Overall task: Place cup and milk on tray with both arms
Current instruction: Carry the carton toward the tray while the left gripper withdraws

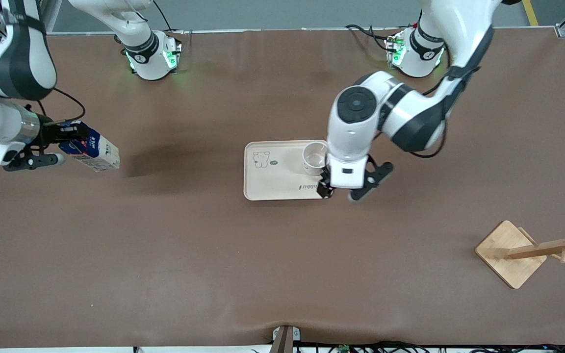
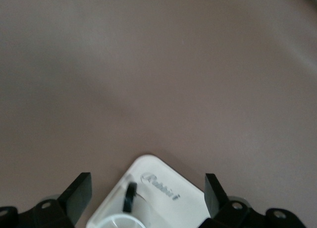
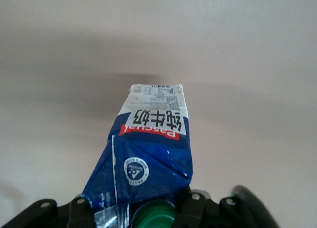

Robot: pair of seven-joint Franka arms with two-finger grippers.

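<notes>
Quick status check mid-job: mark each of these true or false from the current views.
1. The cup stands on the tray. True.
2. The left gripper is clamped on the cup. False: its fingers are spread open, with the cup's handle between them.
3. The right gripper holds the milk. True.
4. The milk is over the tray. False: it is held up toward the right arm's end of the table.

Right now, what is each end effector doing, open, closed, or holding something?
Left end effector: open, over the cup on the tray.
Right end effector: closed on the milk, in the air.
</notes>
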